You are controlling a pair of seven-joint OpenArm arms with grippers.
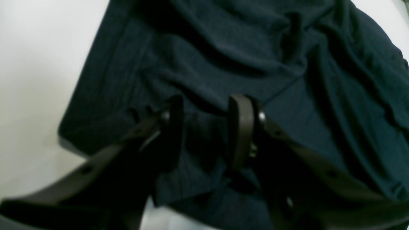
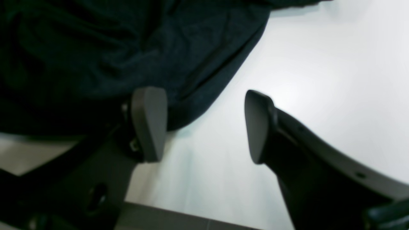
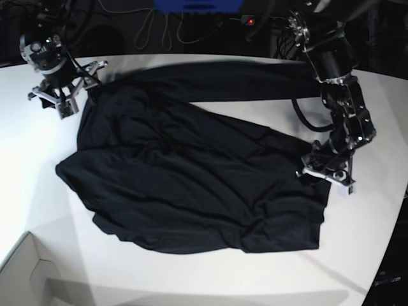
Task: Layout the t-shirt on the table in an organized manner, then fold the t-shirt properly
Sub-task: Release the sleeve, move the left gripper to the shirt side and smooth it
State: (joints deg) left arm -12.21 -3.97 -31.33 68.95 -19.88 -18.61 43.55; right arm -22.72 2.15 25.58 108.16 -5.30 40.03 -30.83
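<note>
The black t-shirt [image 3: 191, 178] lies spread and wrinkled across the white table [image 3: 38, 159], with one long part stretched along the far side. My left gripper [image 3: 326, 173] sits at the shirt's right edge. In the left wrist view its fingers [image 1: 241, 121] stand partly apart over rumpled shirt fabric [image 1: 223, 48], near a corner of the cloth; no bunch of cloth shows pinched between them. My right gripper [image 3: 64, 95] is at the shirt's far left corner, partly open. One pad [image 2: 149, 123] overlaps the shirt's edge [image 2: 96, 48]; the other is above bare table [image 2: 319, 64].
A white box [image 3: 25, 274] stands at the near left corner of the table. Cables [image 3: 159, 25] and a blue object hang behind the far edge. In the right wrist view the table's edge [image 2: 191, 212] runs close below the gripper.
</note>
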